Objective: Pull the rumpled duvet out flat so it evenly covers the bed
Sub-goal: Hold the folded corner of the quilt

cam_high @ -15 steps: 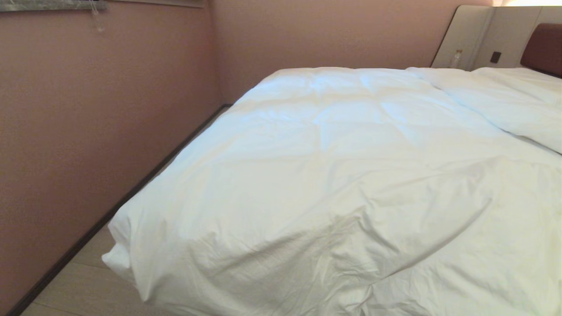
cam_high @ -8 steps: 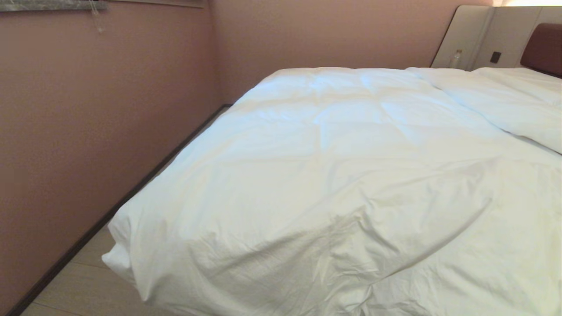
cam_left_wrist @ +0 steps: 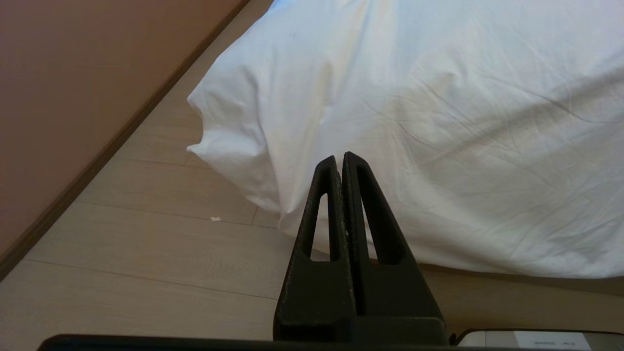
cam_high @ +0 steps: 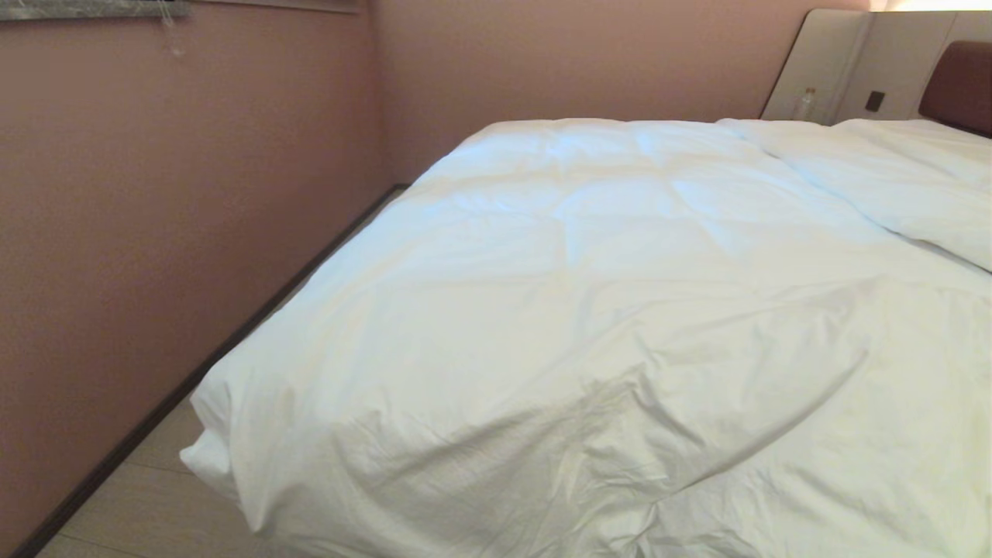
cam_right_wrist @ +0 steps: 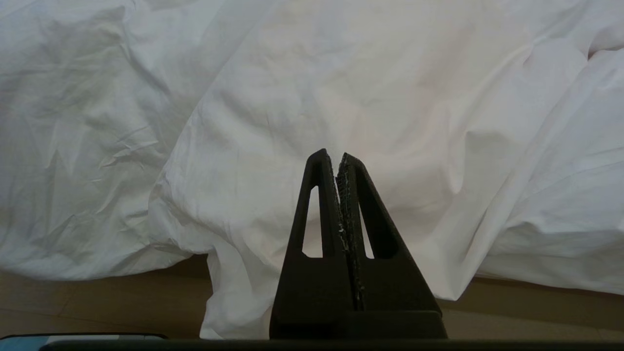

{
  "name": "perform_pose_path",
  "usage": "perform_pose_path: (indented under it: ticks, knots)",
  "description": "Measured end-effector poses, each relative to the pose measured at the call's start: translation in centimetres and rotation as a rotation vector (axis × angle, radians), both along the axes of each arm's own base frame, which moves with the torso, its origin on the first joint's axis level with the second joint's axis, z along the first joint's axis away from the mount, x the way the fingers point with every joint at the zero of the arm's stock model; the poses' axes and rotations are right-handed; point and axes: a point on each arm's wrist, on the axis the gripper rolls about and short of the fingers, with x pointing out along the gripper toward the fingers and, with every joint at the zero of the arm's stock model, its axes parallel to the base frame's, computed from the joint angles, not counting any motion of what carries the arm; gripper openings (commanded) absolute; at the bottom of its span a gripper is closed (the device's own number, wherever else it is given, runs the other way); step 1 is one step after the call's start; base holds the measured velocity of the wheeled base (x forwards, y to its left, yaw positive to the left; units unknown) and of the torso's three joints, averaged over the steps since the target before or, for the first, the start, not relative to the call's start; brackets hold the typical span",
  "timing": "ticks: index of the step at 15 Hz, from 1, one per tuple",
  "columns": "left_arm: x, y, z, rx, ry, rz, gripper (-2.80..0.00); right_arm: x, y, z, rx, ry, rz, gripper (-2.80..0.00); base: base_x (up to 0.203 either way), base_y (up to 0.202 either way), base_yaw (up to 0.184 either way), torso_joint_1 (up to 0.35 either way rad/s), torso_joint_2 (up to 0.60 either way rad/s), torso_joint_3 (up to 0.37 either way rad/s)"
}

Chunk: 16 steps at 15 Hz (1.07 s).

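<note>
Both end effectors are clenched on nothing: the left end effector (cam_left_wrist: 340, 157) hangs low off the foot corner of the bed (cam_high: 961, 85), by the floor (cam_left_wrist: 146, 243), and the right end effector (cam_right_wrist: 333, 155) faces the drooping foot edge further along. Neither touches cloth. Across the bed lies the duvet (cam_high: 589, 310), fairly smooth toward the headboard, bunched and creased at the foot, one corner (cam_left_wrist: 209, 122) sagging over the floor. Judging by this, no pull has begun; the step in hand is the approach. Next, an end effector must release, reach the foot edge, pinch it and draw it out.
</note>
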Motion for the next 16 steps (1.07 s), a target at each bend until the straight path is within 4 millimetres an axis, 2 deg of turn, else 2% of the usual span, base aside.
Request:
perform_pose_path:
  ticks: [16]
  knots:
    - [0.0,0.0,0.02,0.002,-0.001,0.002,-2.8,0.0,0.0,0.0,0.0,0.0,-0.001,-2.8,0.0,0.0,0.0,0.0,0.0,0.0]
